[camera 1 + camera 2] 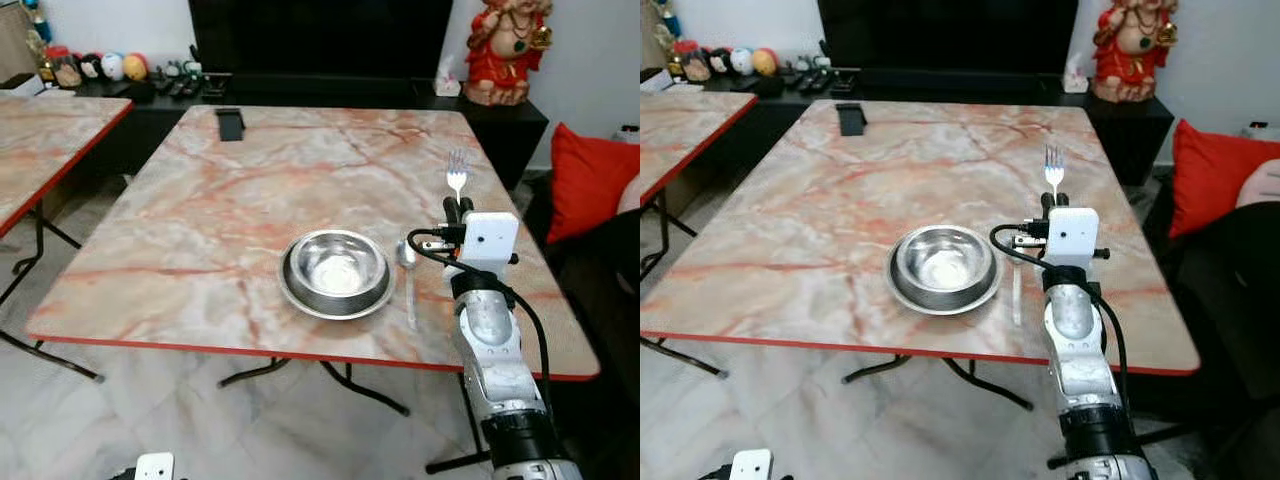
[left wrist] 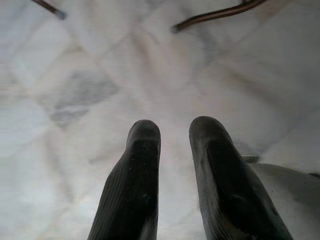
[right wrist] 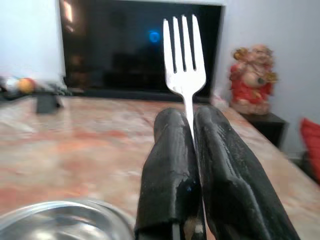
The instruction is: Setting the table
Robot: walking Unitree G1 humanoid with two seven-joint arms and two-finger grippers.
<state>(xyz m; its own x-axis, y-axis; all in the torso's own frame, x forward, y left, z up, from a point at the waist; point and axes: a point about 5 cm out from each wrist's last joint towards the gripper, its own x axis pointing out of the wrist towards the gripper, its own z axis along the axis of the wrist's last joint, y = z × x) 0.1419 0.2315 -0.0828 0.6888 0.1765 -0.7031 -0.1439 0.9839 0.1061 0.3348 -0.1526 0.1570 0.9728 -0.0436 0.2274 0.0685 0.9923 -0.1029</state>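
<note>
Right wrist view: right hand (image 3: 192, 125) clamped on upright fork (image 3: 184, 60), over open marble table (image 1: 200, 220) beside bowl (image 1: 336, 272).

Bowl (image 1: 336, 272) on table (image 1: 200, 220); spoon (image 1: 408, 275) just right; fork (image 1: 457, 178) beyond.

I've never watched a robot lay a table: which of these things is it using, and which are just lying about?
In use: fork clamped in the right gripper; steel bowl; spoon beside it; table.

Lying about: black object at the far edge; red statue; red cushion; balls.
</note>
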